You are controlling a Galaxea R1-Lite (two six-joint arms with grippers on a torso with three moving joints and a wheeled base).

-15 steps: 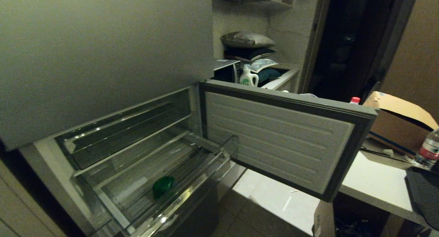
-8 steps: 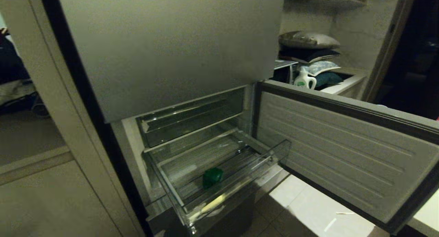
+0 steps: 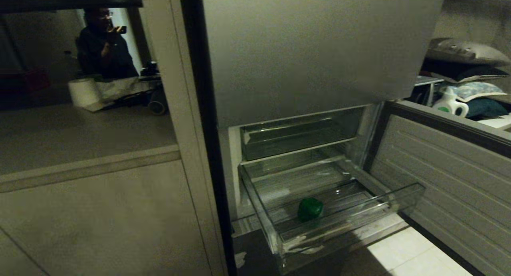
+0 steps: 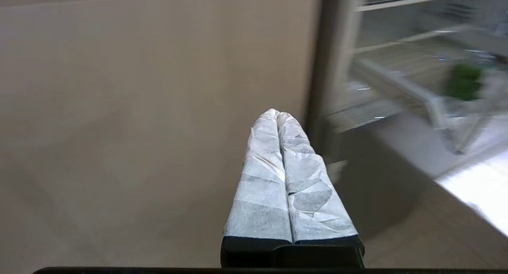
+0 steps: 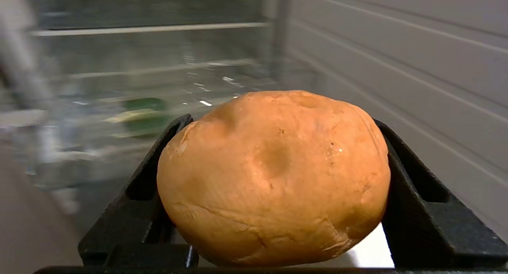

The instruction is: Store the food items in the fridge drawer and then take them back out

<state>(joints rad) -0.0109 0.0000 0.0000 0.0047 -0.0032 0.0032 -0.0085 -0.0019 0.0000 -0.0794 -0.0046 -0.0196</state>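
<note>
The fridge drawer point(image 3: 399, 197) is pulled out of the open lower compartment, clear with a ribbed floor. A small green food item point(image 3: 310, 209) lies inside it near the front; it also shows as the green item point(image 4: 462, 81) and as a green blur point(image 5: 145, 115). My right gripper point(image 5: 279, 121) is shut on a round orange-brown potato point(image 5: 274, 179), held in front of the drawer with the door liner beside it. My left gripper point(image 4: 278, 113), its fingers wrapped in white, is shut on nothing, facing a beige panel left of the fridge. Neither arm shows in the head view.
The lower fridge door point(image 3: 447, 168) stands open at the right. A darker, flatter tray-like drawer point(image 3: 295, 136) sits above the clear one. A tall beige cabinet panel point(image 3: 100, 220) flanks the fridge's left. A person point(image 3: 103, 48) stands far off; a detergent bottle point(image 3: 451, 104) and pillows point(image 3: 467, 52) lie beyond the door.
The whole head view has swung left: the fridge and drawer now sit right of centre, and the room with the person has come into view. The green item has stayed put in the drawer.
</note>
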